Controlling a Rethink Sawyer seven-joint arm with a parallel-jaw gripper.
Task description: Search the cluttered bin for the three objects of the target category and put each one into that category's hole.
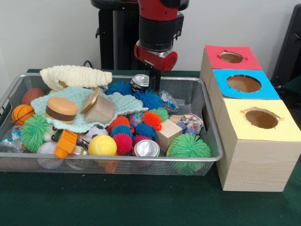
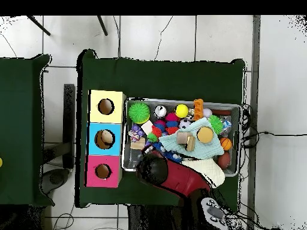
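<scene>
A wire mesh bin holds a heap of toys. In it lie spiky balls in green, blue, orange and pink. Two silver cans are there: one lies at the front, one stands at the back. There are also wooden blocks, a toy burger and a yellow ball. My gripper hangs over the bin's far edge, just right of the back can. In the overhead view the arm's head hides it.
Three wooden boxes stand in a row right of the bin, with holes in red, blue and yellow tops. A knitted cream cloth drapes the bin's far left rim, and a mint cloth lies beneath the burger. A basketball sits at the left.
</scene>
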